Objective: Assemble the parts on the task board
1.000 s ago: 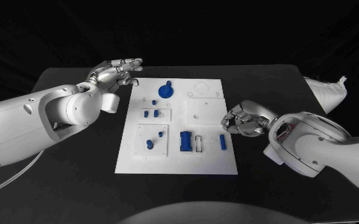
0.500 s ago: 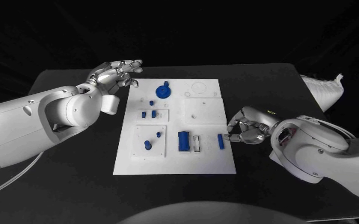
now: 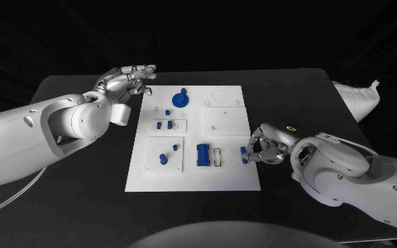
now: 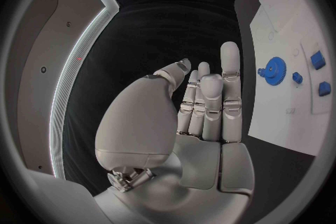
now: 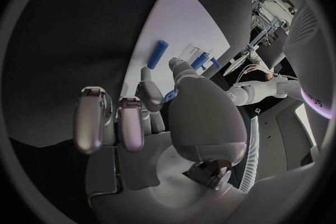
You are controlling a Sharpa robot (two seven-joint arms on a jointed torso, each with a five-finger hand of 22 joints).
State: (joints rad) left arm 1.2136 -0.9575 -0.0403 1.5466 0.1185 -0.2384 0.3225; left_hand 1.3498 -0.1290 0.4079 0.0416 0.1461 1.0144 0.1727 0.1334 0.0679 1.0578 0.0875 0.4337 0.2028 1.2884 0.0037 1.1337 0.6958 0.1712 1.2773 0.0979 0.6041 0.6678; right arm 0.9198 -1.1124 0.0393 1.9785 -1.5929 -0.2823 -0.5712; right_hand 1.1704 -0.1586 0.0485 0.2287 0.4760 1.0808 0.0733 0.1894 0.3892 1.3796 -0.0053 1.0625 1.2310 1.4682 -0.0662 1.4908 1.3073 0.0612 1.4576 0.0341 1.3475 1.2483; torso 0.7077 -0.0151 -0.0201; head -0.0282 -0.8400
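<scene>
The white task board [image 3: 232,176] lies in the middle of the table. On it are a blue gear [image 3: 182,97], two small blue blocks [image 3: 164,125], a large blue block [image 3: 203,154] and small blue pegs [image 3: 163,159]. A small blue bar [image 3: 244,154] lies near the board's right edge. My right hand [image 3: 265,147] is curled over it. In the right wrist view the thumb and a finger [image 5: 148,91] are open at the near end of the blue bar [image 5: 170,96]. My left hand [image 3: 125,81] hovers off the board's far left corner with straight fingers [image 4: 229,75], holding nothing. The gear [image 4: 276,73] lies to the right of it.
The black table [image 3: 82,173] has free room on both sides of the board. A white crumpled object [image 3: 359,101] sits at the table's right edge. An open slot [image 3: 218,157] lies on the board between the large block and the bar.
My right hand has moved toward the near end of the board's right edge and is now curled over the small blue bar. The left hand has not moved.
</scene>
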